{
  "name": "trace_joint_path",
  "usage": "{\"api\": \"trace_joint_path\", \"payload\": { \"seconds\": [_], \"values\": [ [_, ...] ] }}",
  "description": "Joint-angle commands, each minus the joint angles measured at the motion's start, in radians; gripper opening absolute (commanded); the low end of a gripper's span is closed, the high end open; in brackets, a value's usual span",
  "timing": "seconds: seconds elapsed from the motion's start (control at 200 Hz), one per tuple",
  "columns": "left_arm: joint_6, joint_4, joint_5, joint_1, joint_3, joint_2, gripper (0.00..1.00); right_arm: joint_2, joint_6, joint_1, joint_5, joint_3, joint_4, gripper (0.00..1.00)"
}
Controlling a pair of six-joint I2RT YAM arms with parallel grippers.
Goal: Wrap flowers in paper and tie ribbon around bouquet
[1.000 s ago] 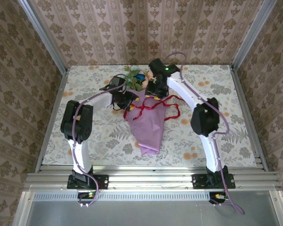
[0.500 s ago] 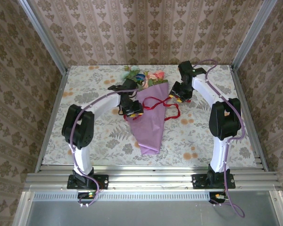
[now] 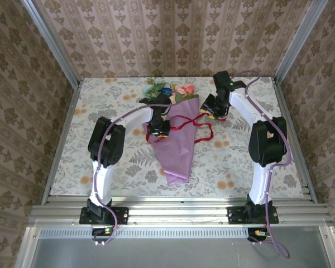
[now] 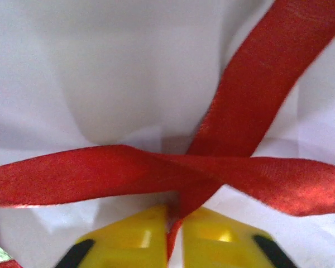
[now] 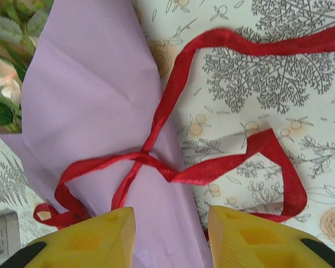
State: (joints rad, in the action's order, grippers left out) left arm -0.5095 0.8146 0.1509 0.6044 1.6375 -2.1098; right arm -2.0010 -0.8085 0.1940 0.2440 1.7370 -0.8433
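The bouquet lies mid-table on the floral tablecloth, narrow end toward the arms and flowers at the far end. The red ribbon crosses over it just below the blooms, its loose loops trailing off to the right. In the last second the left gripper has moved from the cone's left edge onto the paper and pinched shut on a strand. The right gripper has swung away from the flower end and now hangs over the cloth to the right, jaws partly apart and holding nothing. That looks like one end secured after a first crossing, with the knot not yet pulled tight. The left wrist view shows what the overhead cannot: the yellow fingers meet on a ribbon strand just below the crossing. The right wrist view gives the wider lay, the crossed ribbon sitting slack on the lilac paper.
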Motion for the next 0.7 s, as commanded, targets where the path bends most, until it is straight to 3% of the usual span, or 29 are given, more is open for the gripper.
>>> {"api": "trace_joint_path", "payload": {
  "seconds": [0.0,0.41,0.695],
  "values": [
    [0.009,0.004,-0.013,0.006,-0.014,0.049,0.02,-0.049,-0.043,-0.003,0.004,0.03,0.037,0.4],
    [-0.064,-0.033,0.05,-0.018,-0.172,0.262,0.0,-0.195,-0.227,0.016,-0.021,0.05,0.139,0.42],
    [-0.117,-0.092,0.115,-0.048,-0.255,0.33,0.0,-0.27,-0.35,0.031,-0.022,0.038,0.235,0.43]
  ]
}}
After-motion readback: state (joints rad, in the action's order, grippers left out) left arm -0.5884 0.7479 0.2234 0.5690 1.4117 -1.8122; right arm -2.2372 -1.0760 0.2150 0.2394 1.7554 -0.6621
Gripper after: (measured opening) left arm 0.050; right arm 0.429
